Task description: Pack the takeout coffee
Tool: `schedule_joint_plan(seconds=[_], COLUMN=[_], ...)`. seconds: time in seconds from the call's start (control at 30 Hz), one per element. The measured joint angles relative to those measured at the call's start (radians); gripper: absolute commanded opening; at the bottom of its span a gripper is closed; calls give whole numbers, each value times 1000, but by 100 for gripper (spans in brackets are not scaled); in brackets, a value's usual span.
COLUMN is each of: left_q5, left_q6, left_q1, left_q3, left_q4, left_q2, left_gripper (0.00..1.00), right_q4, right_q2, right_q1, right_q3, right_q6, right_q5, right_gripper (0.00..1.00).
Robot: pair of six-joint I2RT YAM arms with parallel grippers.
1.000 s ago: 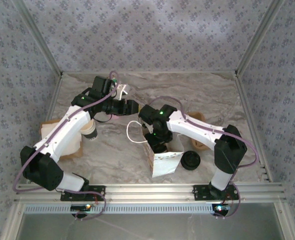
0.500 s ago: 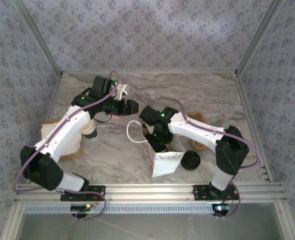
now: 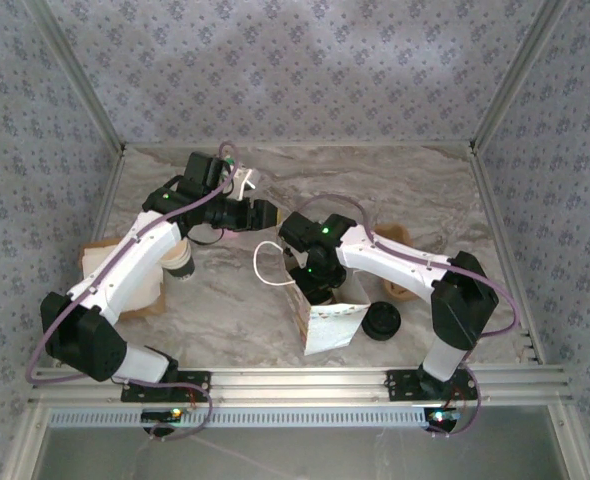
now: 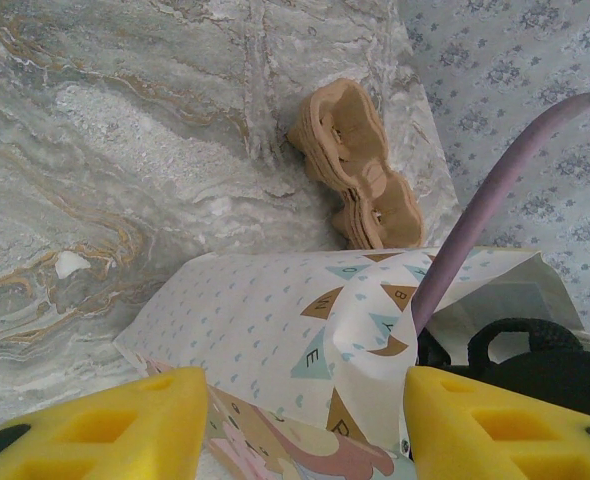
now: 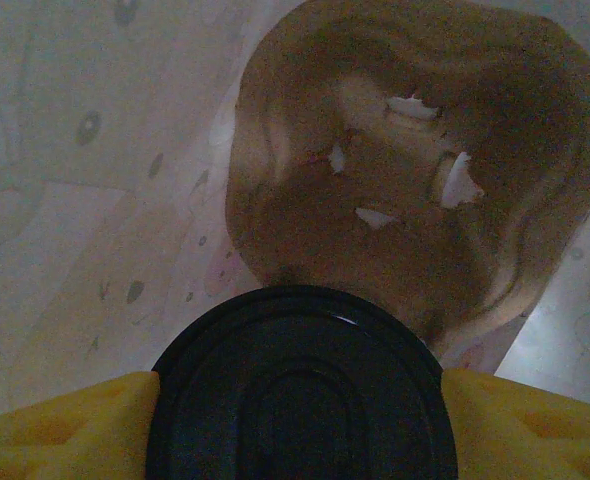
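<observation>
"Right wrist view first: what sits between the fingers (image 5: 65, 425)?"

"The takeout coffee (image 5: 300, 400). Its round black lid spans the whole gap, and both yellow pads of the right gripper (image 5: 297, 385) press against its sides. The cup body under the lid is hidden."

"And where is it?"

"Inside the white paper bag (image 5: 75, 200), over a brown pulp cup carrier (image 5: 405, 180) lying on the bag's floor. I cannot tell whether the cup touches the carrier. From the top external camera, the right gripper (image 3: 318, 288) reaches down into the bag's open mouth. The bag (image 3: 333, 325) stands upright on the marble table (image 3: 425, 190), with a stack of black lids (image 3: 382, 320) just to its right."

"The other arm?"

"The left gripper (image 3: 265, 213) hangs beyond the bag, toward the far left, clear of it. Its wrist camera shows the fingers (image 4: 95, 425) spread wide, gripping nothing. The bag's printed side (image 4: 275, 320) lies below them, and a stack of pulp carriers (image 4: 360, 170) rests on the marble past the bag. A lidless paper cup (image 3: 180, 262) stands beneath the left arm."
</observation>
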Motion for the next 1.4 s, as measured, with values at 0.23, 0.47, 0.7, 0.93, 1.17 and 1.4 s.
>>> schedule_joint_plan(seconds=[0.23,0.47,0.7,0.93,1.17,1.4], left_q5=[0,0,0,0,0,0], left_q6=[0,0,3,8,8,8], left_q1=[1,3,3,3,3,3], left_q3=[0,0,0,0,0,0], left_q4=[0,0,0,0,0,0], left_q2=[0,0,0,0,0,0], left_gripper=[54,54,54,54,54,54], right_q4=[1,4,35,82,86,86], right_q2=[0,0,-4,-6,-7,-7], right_q1=[2,4,5,7,8,8], right_q3=[-1,-1,-22,-47,-47,-47], right_q6=[1,3,3,3,3,3], right_q5=[4,7,7,7,7,8], right_gripper=[71,71,71,70,70,70])
